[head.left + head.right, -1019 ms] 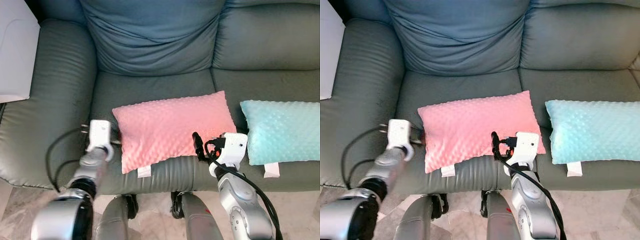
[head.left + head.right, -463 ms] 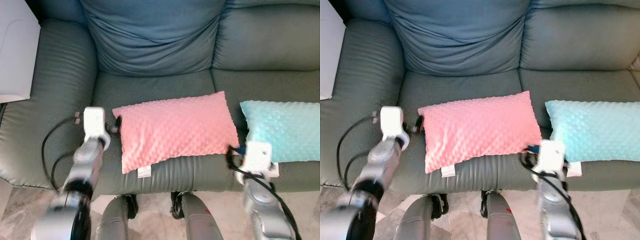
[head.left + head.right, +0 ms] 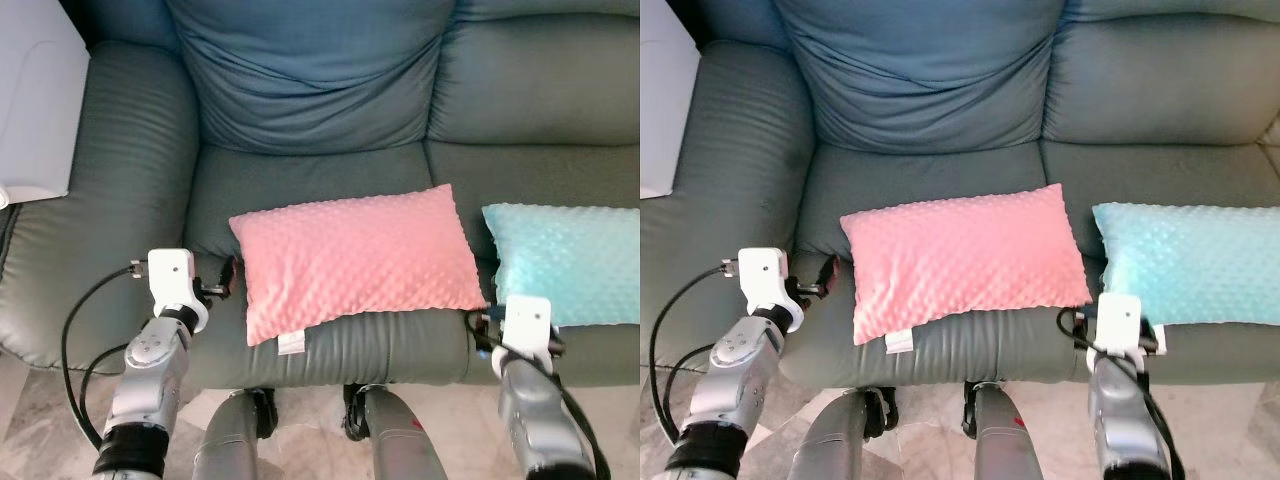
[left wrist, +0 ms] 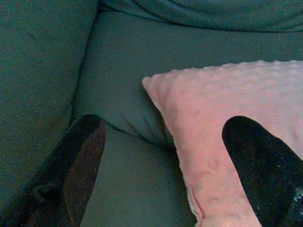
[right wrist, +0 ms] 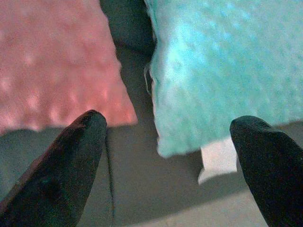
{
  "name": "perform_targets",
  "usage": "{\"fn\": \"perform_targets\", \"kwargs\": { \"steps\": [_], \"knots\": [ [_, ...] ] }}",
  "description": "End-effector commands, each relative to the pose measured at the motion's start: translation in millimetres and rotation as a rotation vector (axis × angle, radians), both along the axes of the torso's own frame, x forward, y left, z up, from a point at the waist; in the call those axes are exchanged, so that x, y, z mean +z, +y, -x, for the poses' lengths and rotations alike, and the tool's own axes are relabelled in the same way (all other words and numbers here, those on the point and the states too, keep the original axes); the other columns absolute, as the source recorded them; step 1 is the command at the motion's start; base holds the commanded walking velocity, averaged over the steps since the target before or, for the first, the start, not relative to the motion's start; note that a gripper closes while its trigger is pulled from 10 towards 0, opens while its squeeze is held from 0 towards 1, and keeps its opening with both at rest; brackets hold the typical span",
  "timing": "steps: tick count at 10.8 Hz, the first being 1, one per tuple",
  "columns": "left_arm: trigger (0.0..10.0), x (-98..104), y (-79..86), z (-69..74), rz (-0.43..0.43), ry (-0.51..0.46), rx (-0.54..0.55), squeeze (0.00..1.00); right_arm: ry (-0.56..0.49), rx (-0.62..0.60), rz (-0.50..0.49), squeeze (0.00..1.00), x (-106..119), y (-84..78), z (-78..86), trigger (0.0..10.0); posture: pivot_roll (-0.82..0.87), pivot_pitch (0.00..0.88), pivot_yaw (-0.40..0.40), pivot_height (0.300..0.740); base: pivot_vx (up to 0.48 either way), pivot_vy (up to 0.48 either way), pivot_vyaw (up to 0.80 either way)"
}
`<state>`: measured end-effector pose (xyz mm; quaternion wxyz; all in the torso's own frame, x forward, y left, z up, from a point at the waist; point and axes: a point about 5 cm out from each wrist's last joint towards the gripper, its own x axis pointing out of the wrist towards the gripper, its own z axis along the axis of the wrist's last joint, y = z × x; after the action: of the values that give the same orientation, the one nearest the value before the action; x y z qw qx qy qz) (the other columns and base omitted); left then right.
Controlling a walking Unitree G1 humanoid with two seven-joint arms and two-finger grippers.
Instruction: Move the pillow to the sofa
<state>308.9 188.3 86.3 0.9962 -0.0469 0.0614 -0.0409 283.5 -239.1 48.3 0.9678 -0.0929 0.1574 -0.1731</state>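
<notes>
Grey sofa (image 3: 300, 180), pink pillow (image 3: 355, 260) resting, jaws apart

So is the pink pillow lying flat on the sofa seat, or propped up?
Flat. The pink pillow lies spread on the sofa seat cushion, its front edge at the seat's front, with neither gripper holding it.

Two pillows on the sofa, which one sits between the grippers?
The pink pillow: left gripper is at its left edge, right gripper by its right corner. The teal pillow lies beyond the right gripper.
</notes>
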Motion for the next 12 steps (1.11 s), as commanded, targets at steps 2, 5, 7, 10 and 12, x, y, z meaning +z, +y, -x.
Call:
{"fn": "perform_targets", "kwargs": {
  "steps": [2,5,7,10,12],
  "knots": [
    [10.0,-0.4,-13.0,18.6,0.031,0.045,-0.069,0.0,0.035,0.028,-0.036,0.0,-16.8,-6.3,0.4,10.0,-0.04,0.411,0.01,0.74,0.0,0.0,0.0],
    [10.0,3.5,-10.4,36.3,0.03,0.077,-0.079,0.0,0.043,0.035,0.026,0.0,-12.9,-8.8,-16.2,10.0,0.01,0.426,0.026,0.74,0.0,0.0,0.0],
    [10.0,8.5,-5.8,43.1,0.022,0.096,-0.071,0.0,0.072,0.041,0.033,0.0,-18.4,-10.0,-16.5,10.0,0.03,0.434,0.038,0.74,0.0,0.0,0.0],
    [10.0,14.5,-1.9,46.6,0.014,0.098,-0.078,0.0,0.044,0.079,-0.017,0.0,-19.2,-4.4,-19.4,10.0,0.05,0.445,0.059,0.74,0.0,0.0,0.0],
    [10.0,16.1,0.5,50.9,0.012,0.106,-0.086,0.0,0.017,0.087,-0.024,0.0,-13.5,-1.8,-25.9,10.0,0.07,0.444,0.067,0.74,0.0,0.0,0.0]
  ]
}}
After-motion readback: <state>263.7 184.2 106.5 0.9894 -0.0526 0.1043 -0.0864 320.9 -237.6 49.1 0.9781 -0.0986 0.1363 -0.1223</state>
